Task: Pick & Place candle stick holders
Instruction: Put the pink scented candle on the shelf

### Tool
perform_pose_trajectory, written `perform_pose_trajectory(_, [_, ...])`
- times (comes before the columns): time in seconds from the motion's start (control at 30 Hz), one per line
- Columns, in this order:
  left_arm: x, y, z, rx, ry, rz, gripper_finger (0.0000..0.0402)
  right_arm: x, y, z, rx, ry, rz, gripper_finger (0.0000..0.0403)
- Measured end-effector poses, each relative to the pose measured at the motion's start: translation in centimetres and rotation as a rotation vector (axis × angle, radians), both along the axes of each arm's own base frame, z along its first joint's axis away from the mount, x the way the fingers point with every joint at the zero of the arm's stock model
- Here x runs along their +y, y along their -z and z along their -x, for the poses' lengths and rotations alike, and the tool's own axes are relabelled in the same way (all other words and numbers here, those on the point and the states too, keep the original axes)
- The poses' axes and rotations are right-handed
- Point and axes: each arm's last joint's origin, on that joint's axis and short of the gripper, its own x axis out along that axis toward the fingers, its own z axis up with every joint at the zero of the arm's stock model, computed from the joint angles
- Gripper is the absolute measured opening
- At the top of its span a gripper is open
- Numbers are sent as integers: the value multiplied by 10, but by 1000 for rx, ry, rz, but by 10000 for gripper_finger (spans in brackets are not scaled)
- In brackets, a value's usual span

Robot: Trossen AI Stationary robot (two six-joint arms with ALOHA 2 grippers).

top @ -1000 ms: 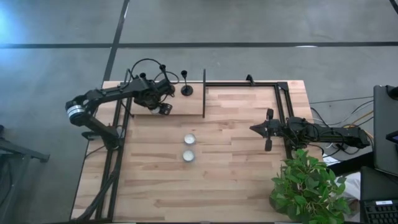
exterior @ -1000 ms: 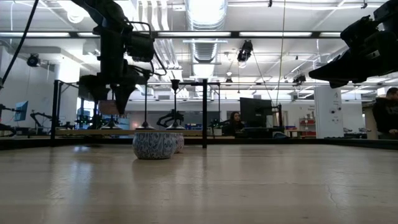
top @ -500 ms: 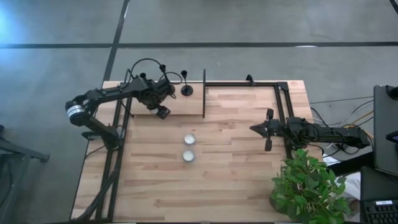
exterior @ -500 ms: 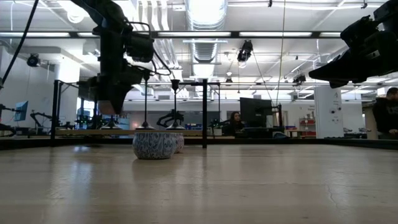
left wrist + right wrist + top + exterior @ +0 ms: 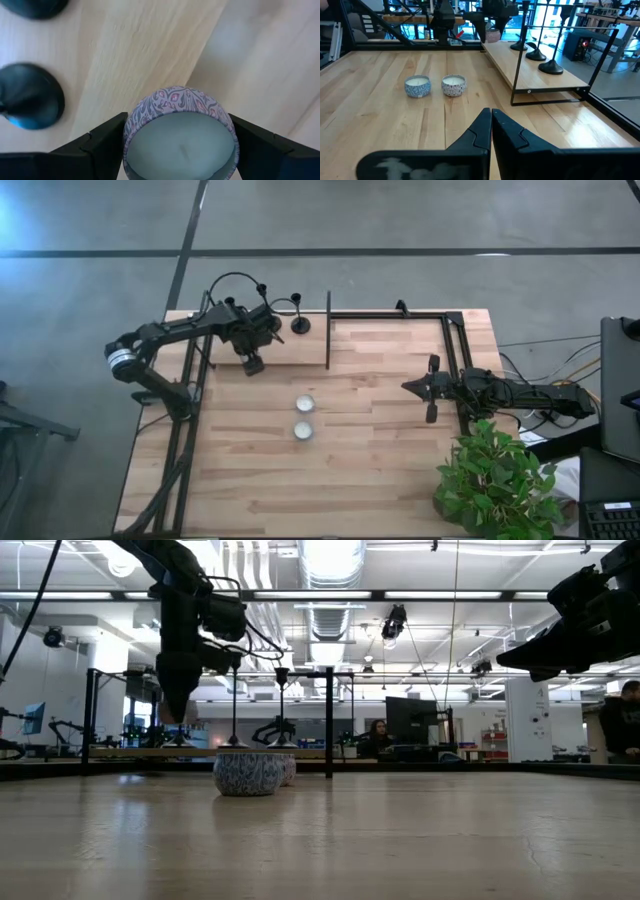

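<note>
My left gripper (image 5: 249, 348) hangs over the table's far left part, pointing down, shut on a small round tin candle (image 5: 180, 131) with a floral wall. The black candle stick holders (image 5: 536, 54) stand on their round bases at the far left, beyond a black frame; one shows from above (image 5: 300, 324), and two bases (image 5: 31, 97) lie just beside the held tin. My right gripper (image 5: 410, 387) waits shut at the table's right side, lying level. My left gripper pinches the tin's round wall (image 5: 131, 131) between its two fingers (image 5: 102, 142), one on each opposite side. The fingers come from above, pointing down. The tin sits upright, its wax top facing up, lifted clear of the wood.
Two more tin candles (image 5: 304, 403) (image 5: 303, 430) sit on the wood near the table's middle. A black upright frame (image 5: 328, 330) stands right of the holders. A potted plant (image 5: 495, 480) overhangs the near right corner.
My left gripper has rolled about its downward-pointing axis while staying over the same spot, turning the tin with it; the tin stays held and clear of the table.
</note>
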Motion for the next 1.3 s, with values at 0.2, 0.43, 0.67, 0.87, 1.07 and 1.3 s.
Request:
perform_pose_trajectory(0.2, [2, 0, 1, 22, 145, -15, 301, 0, 0, 0, 0, 0, 0, 8])
perform_pose_trajectory(0.43, [6, 0, 2, 33, 265, -38, 301, 0, 0, 0, 0, 0, 0, 8])
perform_pose_trajectory(0.67, [13, 0, 5, 12, 318, -34, 301, 0, 0, 0, 0, 0, 0, 8])
perform_pose_trajectory(0.87, [19, 0, 10, 20, 356, -36, 301, 0, 0, 0, 0, 0, 0, 8])
perform_pose_trajectory(1.07, [18, 2, 12, 38, 429, -24, 301, 0, 0, 0, 0, 0, 0, 8])
perform_pose_trajectory(1.3, [15, 19, 18, 77, 459, 6, 301, 0, 0, 0, 0, 0, 0, 8])
